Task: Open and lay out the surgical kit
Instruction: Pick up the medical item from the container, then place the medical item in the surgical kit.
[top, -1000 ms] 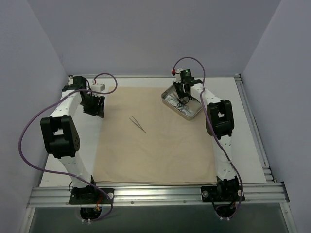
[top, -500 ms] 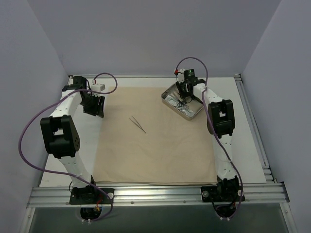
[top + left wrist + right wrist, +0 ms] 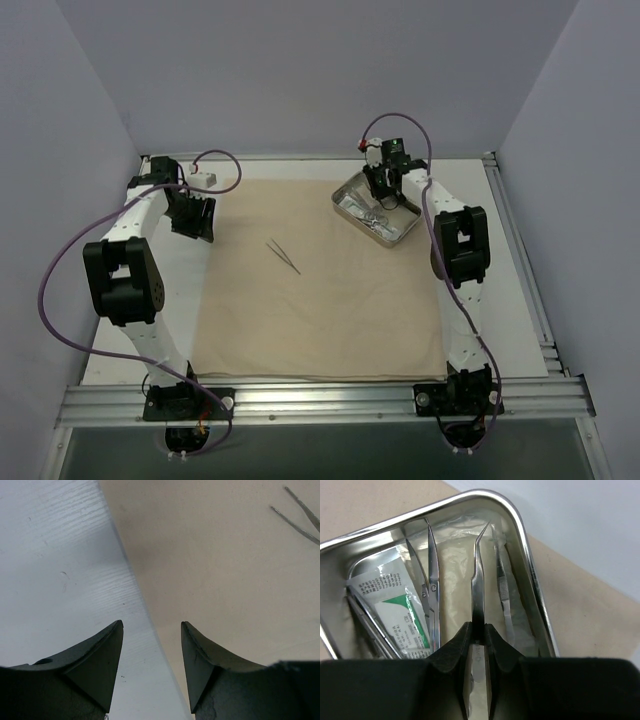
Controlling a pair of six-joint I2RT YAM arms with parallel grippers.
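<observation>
The tan cloth wrap [image 3: 320,290] lies spread flat on the table. A thin pair of tweezers [image 3: 283,256] lies on its middle. The steel tray [image 3: 345,213] sits on the cloth's far right corner. My right gripper [image 3: 380,190] is over the tray. In the right wrist view it [image 3: 478,630] is shut on curved-tip tweezers [image 3: 477,580] above the tray [image 3: 530,555], which holds ring-handled clamps [image 3: 432,590], a straight pair of tweezers [image 3: 502,585] and a clear packet [image 3: 402,615]. My left gripper [image 3: 193,222] is open and empty over the cloth's left edge [image 3: 151,625].
White table surface [image 3: 60,570] shows left of the cloth [image 3: 225,570], and the tips of the loose tweezers [image 3: 300,515] show at the top right of the left wrist view. Grey walls close in the back and sides. A metal rail [image 3: 320,400] runs along the near edge.
My right gripper has shifted slightly to the right over the tray. The left arm and the tweezers on the cloth have not moved.
</observation>
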